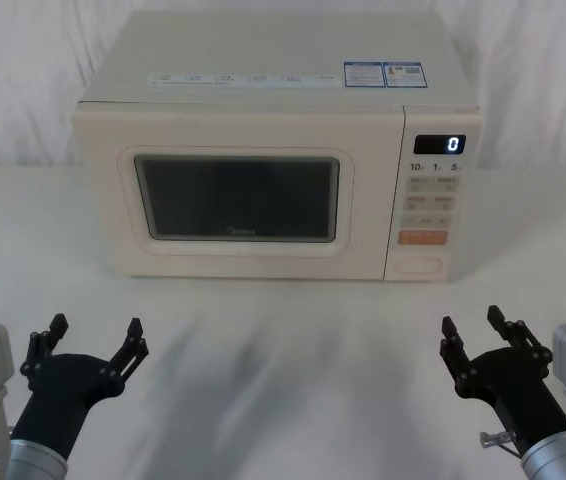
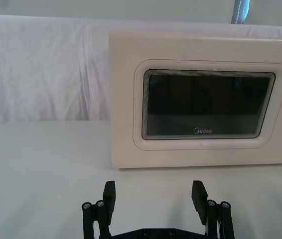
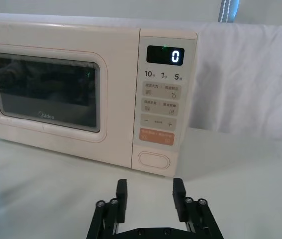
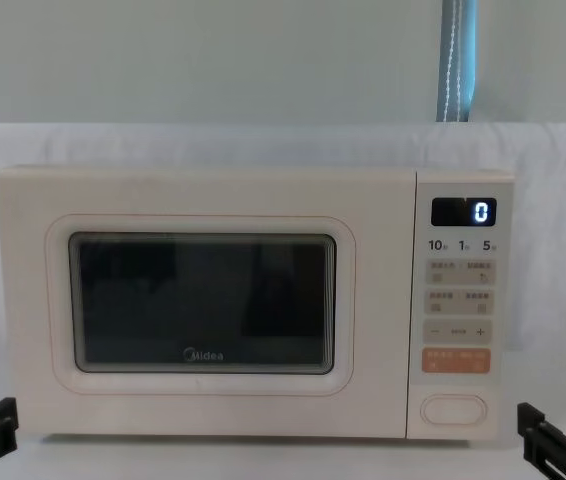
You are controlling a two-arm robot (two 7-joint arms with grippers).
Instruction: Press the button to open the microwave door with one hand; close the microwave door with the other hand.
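Hovering low over the table, left claw (image 1: pixel 95 337) and right claw (image 1: pixel 473 328) gape released before the shut microwave door (image 1: pixel 233 197).

"Midea" on door (image 4: pixel 203 300) (display (image 4: pixel 464 212): "0")

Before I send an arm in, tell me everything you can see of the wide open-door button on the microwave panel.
The button is a wide cream pill shape with a thin outline and no marking, plastic by its look. It sits lowest on the control panel, right under the orange button, and lies flush, not pressed. Nothing touches it: the right end effector hangs open short of it, and the microwave door is shut.
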